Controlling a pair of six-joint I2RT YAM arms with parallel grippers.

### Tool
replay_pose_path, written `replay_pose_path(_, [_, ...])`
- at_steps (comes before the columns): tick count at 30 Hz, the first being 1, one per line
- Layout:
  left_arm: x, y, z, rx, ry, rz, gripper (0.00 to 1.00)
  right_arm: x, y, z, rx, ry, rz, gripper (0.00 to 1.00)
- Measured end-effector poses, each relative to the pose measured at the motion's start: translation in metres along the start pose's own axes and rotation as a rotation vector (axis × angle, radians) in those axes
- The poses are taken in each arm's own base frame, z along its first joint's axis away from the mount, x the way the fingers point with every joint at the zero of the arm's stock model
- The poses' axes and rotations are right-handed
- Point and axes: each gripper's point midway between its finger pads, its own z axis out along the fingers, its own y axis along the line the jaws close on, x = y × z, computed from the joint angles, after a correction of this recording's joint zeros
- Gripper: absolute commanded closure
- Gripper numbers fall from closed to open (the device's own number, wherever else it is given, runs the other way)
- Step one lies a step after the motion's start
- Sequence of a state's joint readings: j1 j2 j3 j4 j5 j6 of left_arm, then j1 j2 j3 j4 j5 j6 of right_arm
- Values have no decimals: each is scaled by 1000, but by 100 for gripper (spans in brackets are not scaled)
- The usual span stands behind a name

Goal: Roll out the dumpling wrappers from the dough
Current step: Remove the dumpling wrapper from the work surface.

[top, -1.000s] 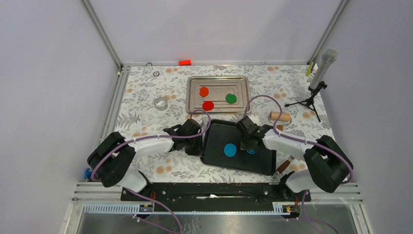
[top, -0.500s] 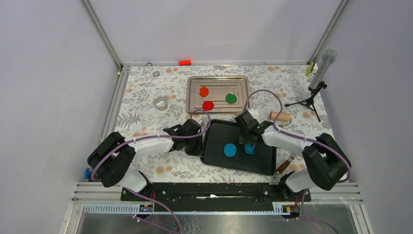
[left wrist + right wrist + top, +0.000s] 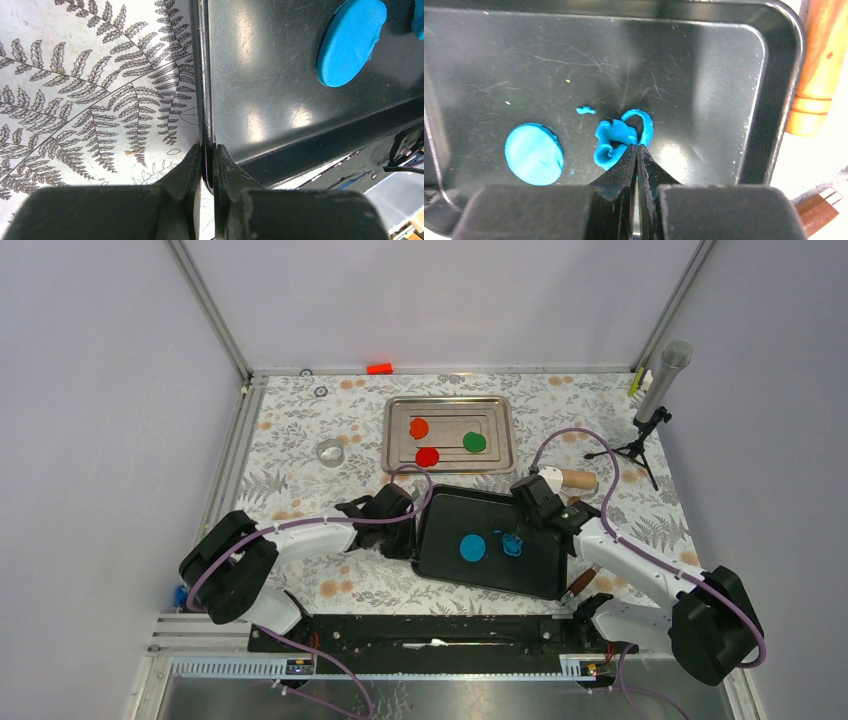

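Note:
A black tray [image 3: 535,575] lies between the arms. On it sits a round blue dumpling wrapper [image 3: 472,547], also showing in the right wrist view [image 3: 534,154] and the left wrist view [image 3: 350,42]. Just right of it is a curled, ragged scrap of blue dough [image 3: 513,544] [image 3: 616,137]. My right gripper [image 3: 637,147] [image 3: 522,532] is shut, its tips empty above the scrap. My left gripper [image 3: 208,147] [image 3: 408,540] is shut on the tray's left rim [image 3: 204,100]. Orange [image 3: 419,427], red [image 3: 427,456] and green [image 3: 474,442] wrappers lie on a silver tray [image 3: 447,406].
A wooden rolling pin [image 3: 575,479] [image 3: 819,65] lies just off the black tray's right side, and a dark brown handle [image 3: 583,582] sits near its front right corner. A metal ring cutter [image 3: 331,452] rests at the left. A microphone on a tripod [image 3: 655,400] stands at the back right.
My right arm has swung out to the right and drawn back, uncovering the blue scrap, which now curls up beside the disc. The left gripper has stayed on the rim.

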State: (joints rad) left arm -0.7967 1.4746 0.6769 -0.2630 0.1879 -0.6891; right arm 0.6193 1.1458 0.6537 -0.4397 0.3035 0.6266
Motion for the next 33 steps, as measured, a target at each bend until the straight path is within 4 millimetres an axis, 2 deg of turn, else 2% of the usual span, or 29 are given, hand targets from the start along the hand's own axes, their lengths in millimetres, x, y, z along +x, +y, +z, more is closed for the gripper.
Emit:
replay_pose_path(6, [0, 0, 0, 0, 0, 0, 100, 17, -12, 3, 50, 68, 13, 96])
replay_pose_path(15, [0, 0, 0, 0, 0, 0, 100, 52, -24, 22, 138, 204, 30, 97])
replay_pose_path(25, [0, 0, 0, 1, 0, 0, 100, 45, -3, 31, 64, 198, 49, 97])
replay_pose_path(33, [0, 0, 0, -1, 0, 0, 100, 15, 30, 55, 41, 167, 63, 98])
